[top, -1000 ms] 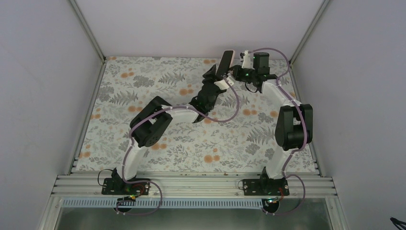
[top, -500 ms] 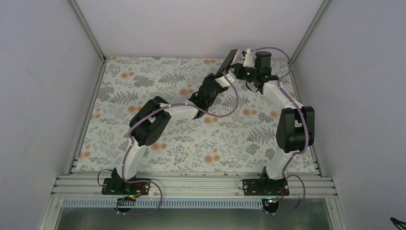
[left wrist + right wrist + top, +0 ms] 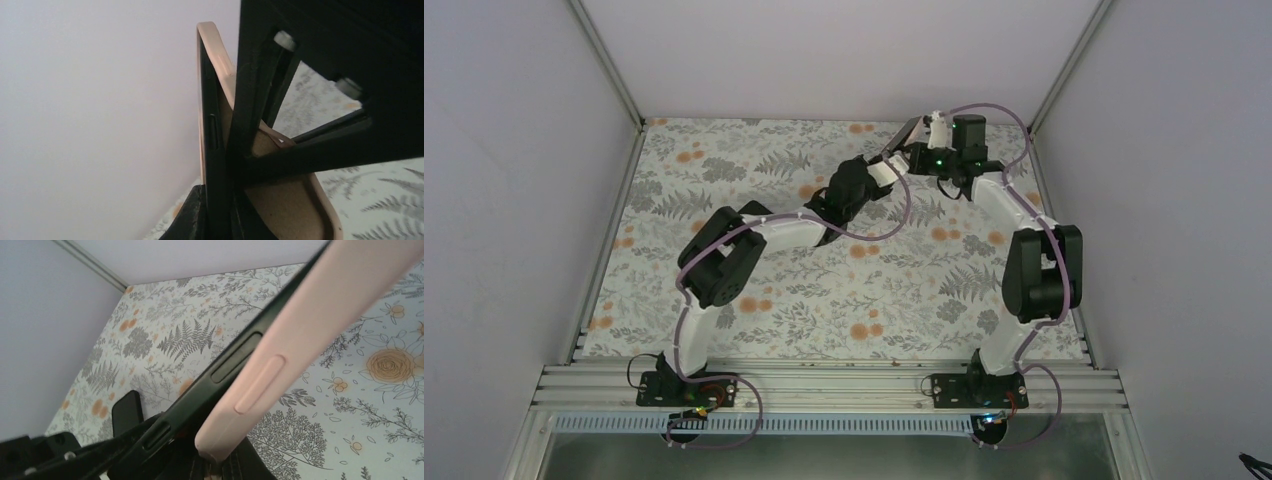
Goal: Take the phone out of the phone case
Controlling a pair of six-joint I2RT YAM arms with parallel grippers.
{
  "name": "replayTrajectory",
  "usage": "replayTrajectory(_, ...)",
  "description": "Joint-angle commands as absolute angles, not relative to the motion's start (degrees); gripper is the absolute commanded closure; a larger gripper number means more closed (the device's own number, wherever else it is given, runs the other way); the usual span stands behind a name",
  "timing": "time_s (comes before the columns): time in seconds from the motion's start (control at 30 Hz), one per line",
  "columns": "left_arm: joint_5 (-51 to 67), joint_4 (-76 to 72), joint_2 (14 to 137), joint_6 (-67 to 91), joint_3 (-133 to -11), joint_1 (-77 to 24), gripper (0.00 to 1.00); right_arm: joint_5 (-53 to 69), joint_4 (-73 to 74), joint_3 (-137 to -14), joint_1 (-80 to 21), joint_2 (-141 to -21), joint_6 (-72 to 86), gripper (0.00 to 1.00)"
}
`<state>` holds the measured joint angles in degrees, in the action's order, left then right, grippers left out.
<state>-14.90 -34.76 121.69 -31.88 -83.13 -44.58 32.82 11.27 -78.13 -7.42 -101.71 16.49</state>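
so the phone (image 3: 200,392) is midair just right of centre, half out of the phone case (image 3: 300,325), left end effector (image 3: 216,220) pinching it, right end effector (image 3: 220,467) clamped on the case; if either slips, it hits the bench (image 3: 350,405).

The left gripper (image 3: 896,158), wide open a second ago, now clamps the edge of the phone (image 3: 212,150); it stays in about the same place, and the phone case (image 3: 223,70) tilts lower
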Motion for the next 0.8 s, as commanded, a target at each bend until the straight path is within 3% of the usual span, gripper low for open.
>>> replayTrajectory(0.0,-22.78,-30.58,112.34,-31.55,-80.09,-33.81,0.98,12.80,11.22,-72.36,-0.35,-98.72,-0.78,0.97)
replayTrajectory(0.2,-20.05,-24.87,107.78,-27.64,-78.92,-31.72,0.98,0.50,3.58,-66.40,-0.14,-97.66,-8.66,0.97)
replayTrajectory(0.3,-18.62,-23.47,106.14,-28.47,-77.61,-31.10,0.98,2.49,3.29,-64.42,1.70,-95.86,-9.56,0.97)
replayTrajectory(0.53,-24.92,-14.61,102.80,-41.04,-71.52,-33.00,0.98,26.64,28.91,-72.03,5.35,-93.12,-15.94,0.97)
replayTrajectory(0.77,-38.91,-5.77,99.73,-47.62,-58.41,-44.13,0.98,34.73,54.89,-75.13,6.70,-99.21,-29.50,0.96)
